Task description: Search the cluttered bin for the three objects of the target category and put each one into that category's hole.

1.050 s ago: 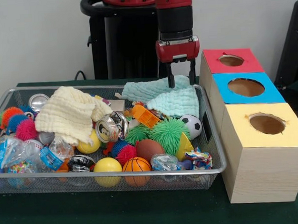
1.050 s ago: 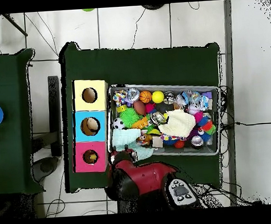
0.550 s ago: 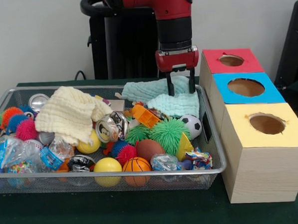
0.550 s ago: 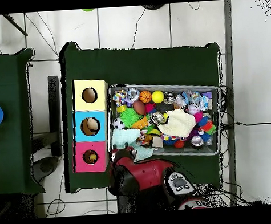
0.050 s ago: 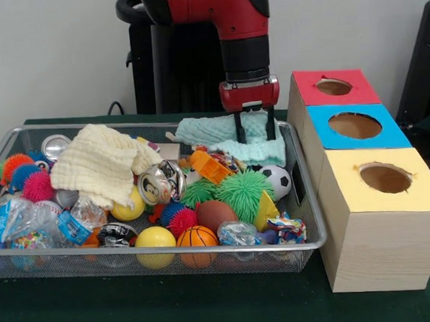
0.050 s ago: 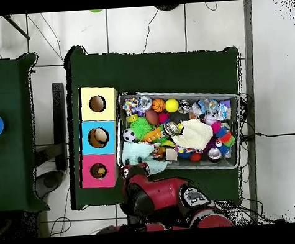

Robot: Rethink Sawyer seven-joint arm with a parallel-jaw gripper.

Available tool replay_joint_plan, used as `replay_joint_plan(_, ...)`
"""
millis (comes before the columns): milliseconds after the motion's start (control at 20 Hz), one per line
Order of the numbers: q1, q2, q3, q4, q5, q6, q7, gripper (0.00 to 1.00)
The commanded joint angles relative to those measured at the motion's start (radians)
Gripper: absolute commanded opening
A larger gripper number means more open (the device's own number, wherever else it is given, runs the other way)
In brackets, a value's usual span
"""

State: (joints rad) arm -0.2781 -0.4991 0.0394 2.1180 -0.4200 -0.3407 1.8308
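The red and black arm hung straight down, its pincer spread wide with both fingertips on the pale mint-green cloth at the far corner of the wire mesh bin. Just beside the pincer stood the red-topped wooden box with a round hole (blue and yellow ones followed in the row). Below the pincer lay an orange toy, a green spiky ball and a small soccer ball. The cream knitted cloth lay well apart.

Plain pale wall behind — white tiled floor around dark green tables.
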Motion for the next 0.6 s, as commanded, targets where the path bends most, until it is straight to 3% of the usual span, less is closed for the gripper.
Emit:
replay_joint_plan(50, 0.001, 0.1, 0.004, -0.142, -0.005, -0.083, 0.12, 1.0)
replay_joint_plan(400, 0.01, 0.261, -0.022, -0.193, 0.019, -0.195, 0.132, 1.0)
replay_joint_plan(600, 0.02, 0.269, -0.026, -0.197, 0.021, -0.218, 0.123, 1.0)
